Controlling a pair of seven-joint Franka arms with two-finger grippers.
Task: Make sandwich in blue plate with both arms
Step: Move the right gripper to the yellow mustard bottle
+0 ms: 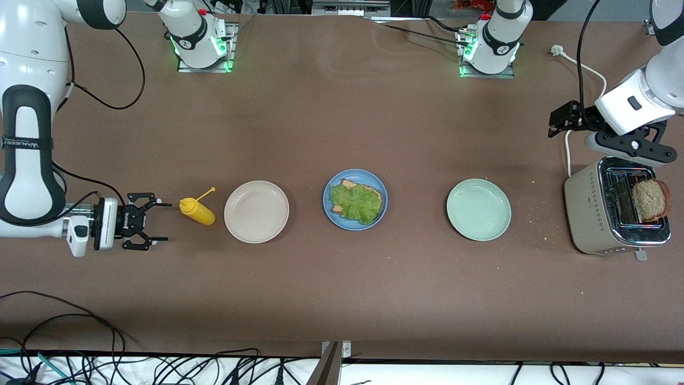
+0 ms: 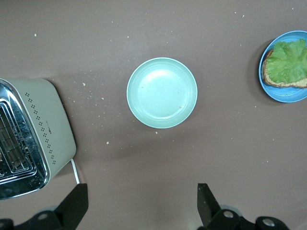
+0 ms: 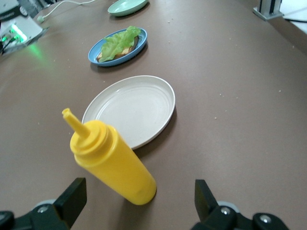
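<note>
Already lay on the blue plate (image 1: 327, 211), mid-worktop between the beige plate (image 1: 256, 212) and the pale green plate (image 1: 479, 209): one bread slice (image 1: 374, 193) under a ruffled lettuce leaf (image 1: 354, 203), no top slice as yet. Stood up out of the toaster (image 1: 588, 214), at the left arm's end of the worktop, the second slice (image 1: 650, 200), tilted in its slot. Hung over the worktop beside the toaster, the left pincer (image 2: 141, 203), fingers spread wide and holding nothing, camera looking down on the pale green plate. Sat low beside the yellow mustard bottle (image 1: 197, 211), at the right arm's end, the right pincer (image 1: 152, 222), likewise wide and empty, the bottle framed between its fingers in the right wrist view but touched by neither. Seemed the step in hand: fetching the sauce with the right pincer. For the toasted slice, best done by bringing the left pincer squarely over the slot, closing on the flat faces of the bread below the crust, gently enough not to crumble it, then lifting straight up clear of the chrome rim. For the bottle, best gripped around the body and not the nozzle. Risked otherwise: torn bread, or a toppled bottle rolling against the beige plate.
</note>
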